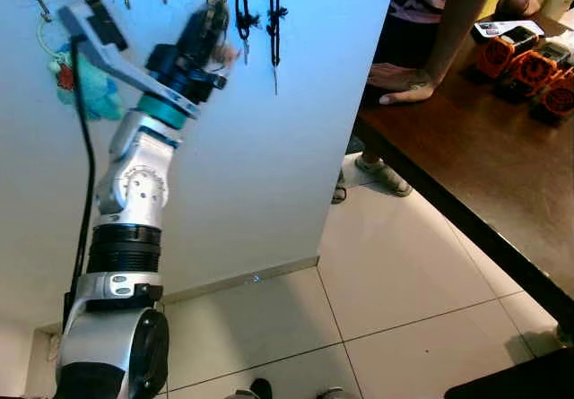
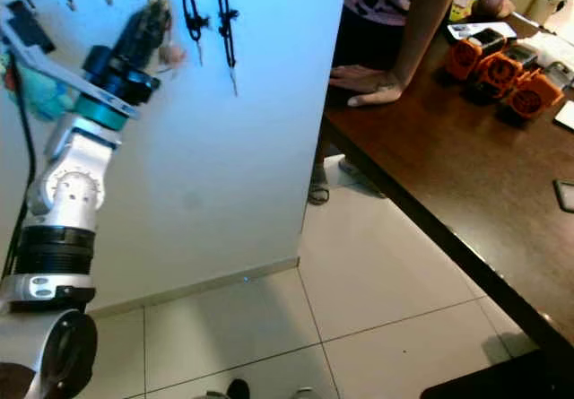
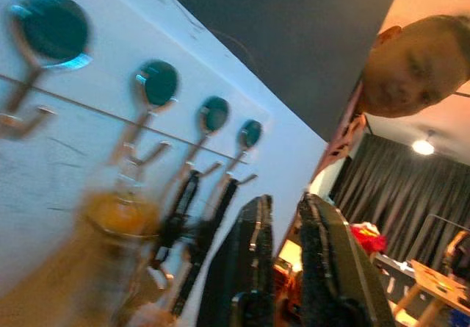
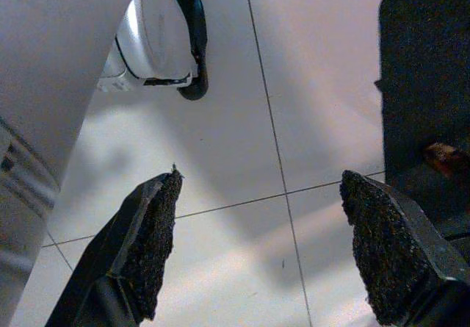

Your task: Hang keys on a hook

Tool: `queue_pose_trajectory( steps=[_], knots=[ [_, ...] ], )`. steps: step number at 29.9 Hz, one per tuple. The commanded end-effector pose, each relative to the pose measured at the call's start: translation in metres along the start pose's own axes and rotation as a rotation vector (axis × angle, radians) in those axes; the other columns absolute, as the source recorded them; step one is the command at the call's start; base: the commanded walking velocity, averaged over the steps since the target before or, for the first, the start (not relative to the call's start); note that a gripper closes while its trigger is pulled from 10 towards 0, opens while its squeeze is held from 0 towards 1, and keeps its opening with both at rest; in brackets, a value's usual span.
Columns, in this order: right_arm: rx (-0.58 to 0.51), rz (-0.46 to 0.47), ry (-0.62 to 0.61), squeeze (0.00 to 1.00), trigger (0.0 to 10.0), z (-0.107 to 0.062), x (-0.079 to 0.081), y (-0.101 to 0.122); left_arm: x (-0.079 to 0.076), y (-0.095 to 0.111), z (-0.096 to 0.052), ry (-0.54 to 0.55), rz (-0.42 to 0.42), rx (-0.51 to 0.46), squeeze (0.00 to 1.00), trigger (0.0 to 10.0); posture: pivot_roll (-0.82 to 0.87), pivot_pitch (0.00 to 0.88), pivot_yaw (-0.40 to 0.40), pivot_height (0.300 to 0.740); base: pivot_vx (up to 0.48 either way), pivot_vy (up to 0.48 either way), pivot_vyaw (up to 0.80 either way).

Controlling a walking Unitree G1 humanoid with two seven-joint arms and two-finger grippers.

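- The left gripper (image 1: 213, 18) is raised against the white wall (image 1: 269, 175), its fingers nearly pressed together just beside the keys (image 3: 117, 224), a blurred yellowish bunch hanging on a hook (image 3: 147, 92).
- Four round-headed hooks appear in the left wrist view; no writing is readable.
- The right gripper (image 4: 257, 246) hangs over floor tiles (image 4: 220, 151), jaws spread wide.

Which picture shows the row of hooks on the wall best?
The left wrist view: the hooks are close, showing round knobs and curved prongs, though blurred. Both eye views show them small along the top edge. The right wrist view faces the floor.
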State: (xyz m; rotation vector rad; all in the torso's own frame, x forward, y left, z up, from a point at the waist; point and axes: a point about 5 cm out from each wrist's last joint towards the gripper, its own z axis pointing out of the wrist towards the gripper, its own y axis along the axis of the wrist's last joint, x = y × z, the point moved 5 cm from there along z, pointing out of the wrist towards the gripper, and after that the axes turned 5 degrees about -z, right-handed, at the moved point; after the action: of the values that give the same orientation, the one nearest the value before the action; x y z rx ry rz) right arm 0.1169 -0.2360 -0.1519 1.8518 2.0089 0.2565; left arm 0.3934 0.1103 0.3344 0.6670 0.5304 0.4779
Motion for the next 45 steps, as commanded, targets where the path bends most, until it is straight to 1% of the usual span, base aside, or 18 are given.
queue_pose_trajectory(
  steps=[1, 13, 16, 20, 21, 23, 24, 27, 31, 33, 34, 36, 37, 39, 41, 42, 43, 45],
  knots=[
    [0.035, 0.016, 0.012, 0.00, 10.0, -0.002, 0.007, -0.015, 0.000, 0.002, 0.000, -0.007, -0.006, -0.004, 1.00, 10.0, -0.13, 0.151, 0.110, 0.740, 0.000, 0.000, 0.00],
    [0.040, 0.023, 0.025, 0.00, 10.0, -0.002, 0.021, -0.016, -0.003, 0.000, -0.001, -0.030, -0.005, 0.010, 1.00, 10.0, -0.13, 0.148, 0.114, 0.740, 0.000, 0.000, 0.00],
    [0.034, 0.027, 0.025, 0.00, 10.0, -0.001, 0.021, -0.012, -0.011, -0.010, -0.021, -0.144, -0.048, 0.092, 1.00, 10.0, -0.13, 0.139, 0.116, 0.740, 0.000, 0.000, 0.00],
    [0.033, 0.028, 0.024, 0.00, 10.0, -0.001, 0.021, -0.012, -0.014, -0.013, -0.025, -0.173, -0.063, 0.110, 1.00, 10.0, -0.13, 0.139, 0.116, 0.740, 0.000, 0.000, 0.00],
    [0.031, 0.028, 0.024, 0.00, 10.0, -0.001, 0.021, -0.010, -0.020, -0.027, -0.048, -0.248, -0.084, 0.193, 0.00, 10.0, -0.13, 0.126, 0.110, 0.740, 0.000, 0.000, 0.00],
    [0.027, 0.021, 0.022, 0.00, 10.0, 0.000, 0.018, -0.008, -0.017, -0.080, -0.108, -0.282, -0.116, 0.470, 0.00, 10.0, -0.12, 0.105, 0.109, 0.740, 0.000, 0.000, 0.00],
    [0.027, 0.021, 0.022, 0.00, 10.0, 0.000, 0.018, -0.008, -0.017, -0.080, -0.108, -0.282, -0.116, 0.470, 0.00, 10.0, -0.12, 0.105, 0.109, 0.740, 0.000, 0.000, 0.00],
    [0.022, 0.011, 0.020, 0.00, 10.0, 0.001, 0.016, -0.004, 0.006, -0.135, -0.172, -0.157, -0.101, 0.730, 0.00, 10.0, -0.11, 0.092, 0.105, 0.740, 0.000, 0.000, 0.00],
    [0.022, 0.009, 0.020, 0.00, 10.0, 0.001, 0.016, -0.004, 0.011, -0.143, -0.183, -0.122, -0.091, 0.766, 0.00, 10.0, -0.11, 0.092, 0.105, 0.740, 0.000, 0.000, 0.00],
    [0.018, -0.003, 0.015, 0.00, 10.0, 0.001, 0.009, 0.000, 0.041, -0.173, -0.232, 0.125, -0.052, 0.913, 0.00, 10.0, -0.09, 0.077, 0.096, 0.740, 0.000, 0.000, 0.00],
    [0.018, -0.003, 0.015, 0.00, 10.0, 0.001, 0.009, 0.000, 0.041, -0.173, -0.232, 0.125, -0.052, 0.913, 0.00, 10.0, -0.09, 0.077, 0.096, 0.740, 0.000, 0.000, 0.00],
    [0.014, -0.011, 0.013, 0.00, 10.0, 0.002, 0.005, 0.003, 0.061, -0.190, -0.284, 0.369, -0.008, 1.047, 0.00, 10.0, -0.09, 0.076, 0.095, 0.740, 0.000, 0.000, 0.00],
    [0.014, -0.011, 0.013, 0.00, 10.0, 0.002, 0.005, 0.003, 0.061, -0.190, -0.284, 0.369, -0.008, 1.047, 0.00, 10.0, -0.09, 0.076, 0.095, 0.740, 0.000, 0.000, 0.00],
    [0.012, -0.014, 0.014, 0.00, 10.0, 0.002, 0.005, 0.005, 0.075, -0.193, -0.339, 0.607, 0.072, 1.186, 0.00, 10.0, -0.08, 0.072, 0.092, 0.740, 0.000, 0.000, 0.00],
    [0.012, -0.014, 0.014, 0.00, 10.0, 0.002, 0.005, 0.005, 0.075, -0.193, -0.339, 0.607, 0.072, 1.186, 0.00, 10.0, -0.08, 0.072, 0.092, 0.740, 0.000, 0.000, 0.00],
    [0.011, -0.015, 0.014, 0.00, 10.0, 0.002, 0.004, 0.006, 0.078, -0.191, -0.361, 0.684, 0.114, 1.242, 0.00, 10.0, -0.08, 0.072, 0.092, 0.740, 0.000, 0.000, 0.00],
    [0.010, -0.015, 0.013, 0.00, 10.0, 0.002, 0.004, 0.008, 0.078, -0.190, -0.393, 0.796, 0.155, 1.323, 0.00, 10.0, -0.07, 0.057, 0.087, 0.740, 0.000, 0.000, 0.00],
    [0.010, -0.015, 0.013, 0.00, 10.0, 0.002, 0.004, 0.008, 0.078, -0.190, -0.393, 0.796, 0.155, 1.323, 0.00, 10.0, -0.07, 0.057, 0.087, 0.740, 0.000, 0.000, 0.00]
  ],
)
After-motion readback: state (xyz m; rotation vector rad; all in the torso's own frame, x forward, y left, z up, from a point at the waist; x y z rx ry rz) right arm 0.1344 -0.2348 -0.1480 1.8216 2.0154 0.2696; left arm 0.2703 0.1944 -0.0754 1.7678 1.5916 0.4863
